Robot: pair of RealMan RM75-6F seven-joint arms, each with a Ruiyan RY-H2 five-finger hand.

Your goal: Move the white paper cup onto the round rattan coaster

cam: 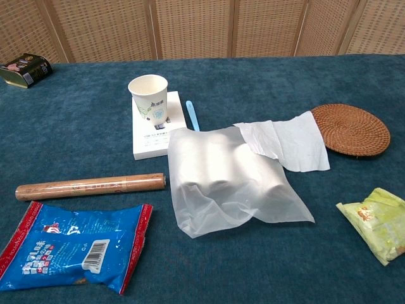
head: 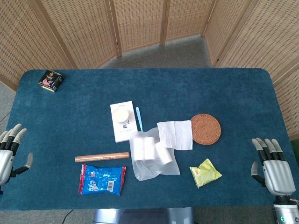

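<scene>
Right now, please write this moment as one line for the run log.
phase: not started | white paper cup: upright on white box | round rattan coaster: bare | left robot hand: open | right robot hand: open

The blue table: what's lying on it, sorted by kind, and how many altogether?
Cups: 1, white paper cup
Coasters: 1, round rattan coaster
Packets: 2, blue, green
Boxes and tins: 2, white box, dark tin
Tissue: 1
Translucent bag of rolls: 1
Brown roll: 1
Light blue stick: 1
Total: 10
</scene>
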